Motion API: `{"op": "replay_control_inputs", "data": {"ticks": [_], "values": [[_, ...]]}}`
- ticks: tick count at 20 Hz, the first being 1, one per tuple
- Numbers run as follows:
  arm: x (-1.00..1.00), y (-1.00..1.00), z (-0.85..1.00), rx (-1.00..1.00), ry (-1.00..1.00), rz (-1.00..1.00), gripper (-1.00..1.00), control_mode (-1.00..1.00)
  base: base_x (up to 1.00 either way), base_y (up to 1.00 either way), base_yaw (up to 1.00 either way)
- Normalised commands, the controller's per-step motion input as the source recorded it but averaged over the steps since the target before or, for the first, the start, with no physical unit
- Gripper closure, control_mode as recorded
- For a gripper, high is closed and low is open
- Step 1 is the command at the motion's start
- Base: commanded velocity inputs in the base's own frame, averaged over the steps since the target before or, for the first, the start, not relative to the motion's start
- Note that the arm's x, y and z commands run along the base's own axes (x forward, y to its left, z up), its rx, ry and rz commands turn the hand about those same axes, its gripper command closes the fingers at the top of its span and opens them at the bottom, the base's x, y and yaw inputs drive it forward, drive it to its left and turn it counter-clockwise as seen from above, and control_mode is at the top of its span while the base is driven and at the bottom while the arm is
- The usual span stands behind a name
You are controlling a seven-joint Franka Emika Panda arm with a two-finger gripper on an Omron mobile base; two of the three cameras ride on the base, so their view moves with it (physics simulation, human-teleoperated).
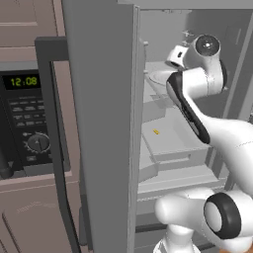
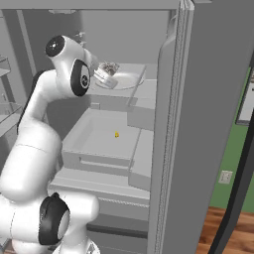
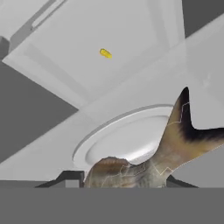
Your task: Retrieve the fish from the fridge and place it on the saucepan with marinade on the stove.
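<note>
The fridge (image 1: 101,123) stands open and my arm reaches onto its upper shelf. In the hand view the fish (image 3: 175,140), mottled grey-beige with a dark forked tail, sits between the two dark finger tips of my gripper (image 3: 120,179), just above a white round plate (image 3: 127,140). From the right base view the fish (image 2: 108,67) shows at the gripper (image 2: 102,74), over the plate (image 2: 126,80). The plate's rim (image 1: 155,76) peeks out beside my hand in the left base view. Saucepan, marinade and stove are out of view.
A tiny yellow speck (image 2: 116,134) lies in the pale shelf tray (image 2: 94,144) below. The fridge's right door (image 2: 208,124) stands open beside the shelves. A black-fronted microwave (image 1: 24,123) with a dark handle sits left of the left door.
</note>
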Motion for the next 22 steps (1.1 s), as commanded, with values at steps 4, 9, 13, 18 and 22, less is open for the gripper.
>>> {"op": "replay_control_inputs", "data": {"ticks": [4, 9, 13, 18, 22], "values": [[-0.74, 0.00, 0.01, 0.00, -0.27, 0.07, 1.00, -1.00, 0.00, 0.00, 0.00], [-0.87, 0.06, 0.26, 0.00, -0.22, 0.09, 1.00, -1.00, 0.00, 0.00, 0.00], [-0.92, 0.14, 0.19, 0.00, -0.06, 0.11, 1.00, -1.00, 0.00, 0.00, 0.00], [-0.90, 0.14, 0.24, 0.00, 0.00, 0.18, 1.00, -1.00, 0.00, 0.00, 0.00], [-0.82, 0.16, 0.18, 0.00, 0.00, 0.19, 1.00, -1.00, 0.00, 0.00, 0.00]]}}
